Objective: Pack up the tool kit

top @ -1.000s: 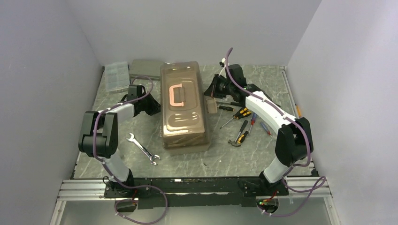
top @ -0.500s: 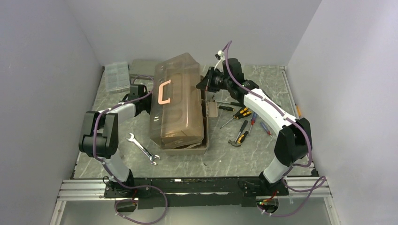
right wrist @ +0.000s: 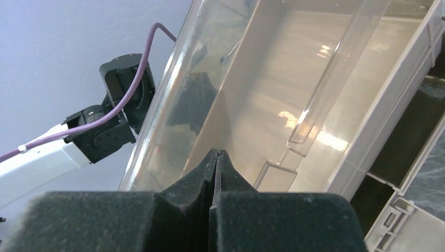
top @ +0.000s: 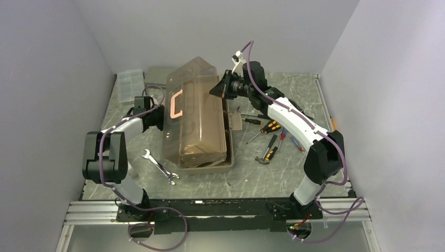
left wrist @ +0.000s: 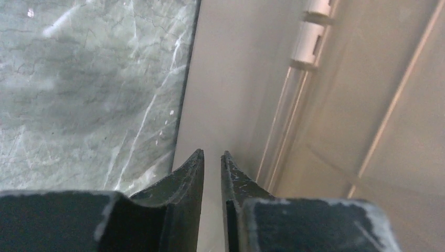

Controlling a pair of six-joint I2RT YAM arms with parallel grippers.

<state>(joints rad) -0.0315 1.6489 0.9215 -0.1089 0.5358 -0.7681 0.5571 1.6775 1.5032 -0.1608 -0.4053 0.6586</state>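
The tan-brown toolbox (top: 210,167) stands mid-table, its smoky lid (top: 191,126) with the pink handle (top: 176,104) swung up and leaning left. My right gripper (top: 216,89) is shut on nothing, its tips (right wrist: 216,151) against the underside of the raised lid (right wrist: 283,79). My left gripper (top: 157,116) sits low by the box's left side. Its fingertips (left wrist: 212,153) stand slightly apart, empty, facing the box wall (left wrist: 231,79). A steel wrench (top: 160,167) lies left of the box. Black-orange screwdrivers (top: 270,126) and a hammer (top: 267,155) lie to its right.
A clear compartmented organiser (top: 130,85) and a flat grey case (top: 157,74) lie at the back left. A tan flap (top: 236,121) sticks out of the toolbox's right side. Grey walls close in the table on three sides. The left arm (right wrist: 105,126) shows through the lid.
The lid went from closed flat to tipped up and leftward, with the right gripper rising and following its edge. The left gripper's jaws parted a little and its arm shifted left.
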